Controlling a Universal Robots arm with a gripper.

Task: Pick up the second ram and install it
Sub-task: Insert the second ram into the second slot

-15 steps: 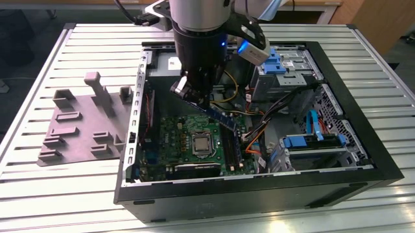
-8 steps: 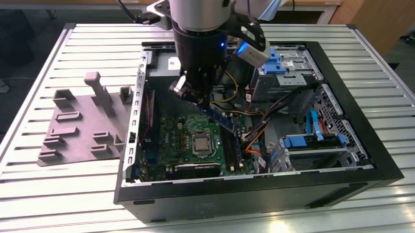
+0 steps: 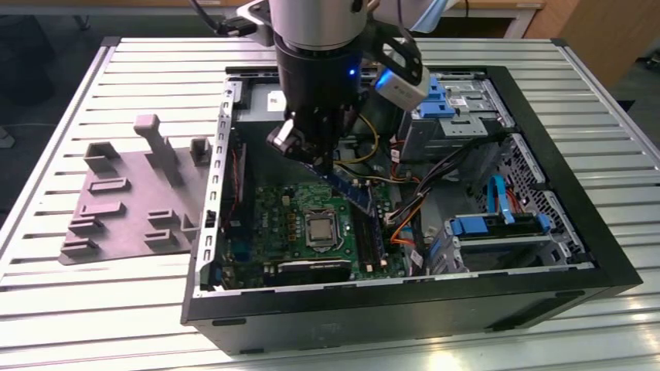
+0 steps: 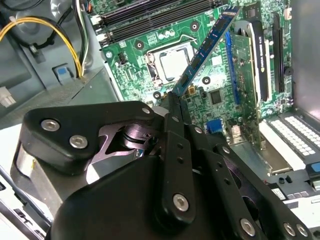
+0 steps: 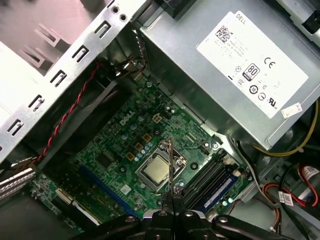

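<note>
Gripper (image 4: 175,102) pinched second ram (image 4: 205,47) at one end; I noted pickup done. Ram hung tilted above green circuit board (image 4: 135,47), not yet seated in slot (image 4: 150,17).

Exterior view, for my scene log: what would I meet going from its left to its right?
grey holder block → computer case's side wall → the second ram, clamped in the pincer above the green board → blue drive bracket
</note>
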